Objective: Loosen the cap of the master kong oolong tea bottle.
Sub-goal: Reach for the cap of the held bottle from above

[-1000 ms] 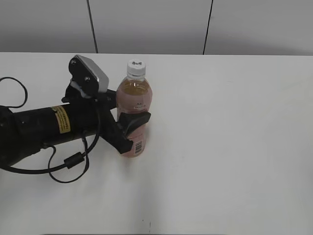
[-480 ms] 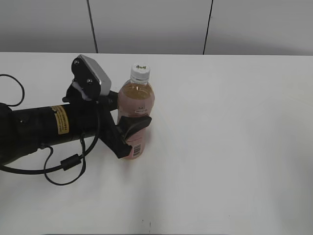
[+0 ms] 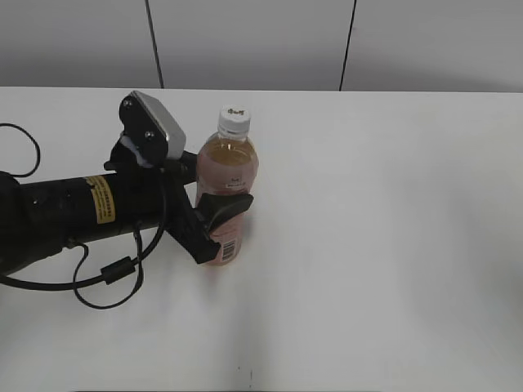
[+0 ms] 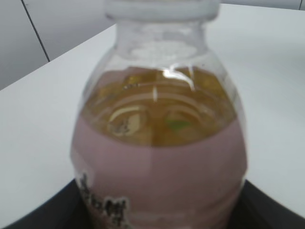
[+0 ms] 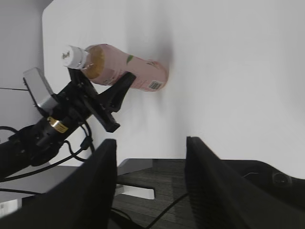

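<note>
The master kong oolong tea bottle (image 3: 226,192) stands upright on the white table, amber tea above a pink label with a barcode low down. Its white cap (image 3: 234,119) sits on top with a small dark mark. My left gripper (image 3: 216,216) is shut on the bottle's middle, reaching in from the left. The left wrist view is filled by the bottle (image 4: 159,157), with the cap (image 4: 162,8) cut off at the top edge. My right gripper (image 5: 150,157) is open and empty, out of the exterior view. The right wrist view shows the bottle (image 5: 125,67) and cap (image 5: 73,56) far off.
The white table (image 3: 384,237) spreads to the right and front of the bottle. A black cable (image 3: 106,286) loops under the left arm. A grey panelled wall (image 3: 253,41) stands behind the table. The right wrist view shows the table's edge and dark floor (image 5: 157,205).
One second ago the bottle stood slightly further left and higher in the exterior view. The left gripper has shifted it a little to the right. The bottle and left gripper have not moved in the last half second.
</note>
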You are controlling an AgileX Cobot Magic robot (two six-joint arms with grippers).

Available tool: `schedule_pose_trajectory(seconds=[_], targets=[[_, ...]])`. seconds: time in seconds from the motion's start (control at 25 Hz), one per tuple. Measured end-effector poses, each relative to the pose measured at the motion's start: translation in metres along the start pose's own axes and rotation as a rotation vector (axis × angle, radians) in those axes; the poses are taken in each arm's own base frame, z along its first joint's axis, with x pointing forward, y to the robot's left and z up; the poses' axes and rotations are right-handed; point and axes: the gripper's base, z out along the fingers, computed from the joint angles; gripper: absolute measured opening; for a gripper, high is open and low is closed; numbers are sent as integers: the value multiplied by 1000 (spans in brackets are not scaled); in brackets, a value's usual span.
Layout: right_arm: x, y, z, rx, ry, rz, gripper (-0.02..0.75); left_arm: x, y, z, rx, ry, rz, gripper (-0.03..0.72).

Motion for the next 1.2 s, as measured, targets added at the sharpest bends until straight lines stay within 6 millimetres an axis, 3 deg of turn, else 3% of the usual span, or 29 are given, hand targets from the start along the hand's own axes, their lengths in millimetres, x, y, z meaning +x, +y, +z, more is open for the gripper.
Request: schedule_pose_trajectory(seconds=[0.28,1.2], targets=[[-8,5,4,-50,21,38,357,0,0,0,0,0,0,409],[-6,5,4,-55,49,38,343,0,0,0,0,1,0,409]])
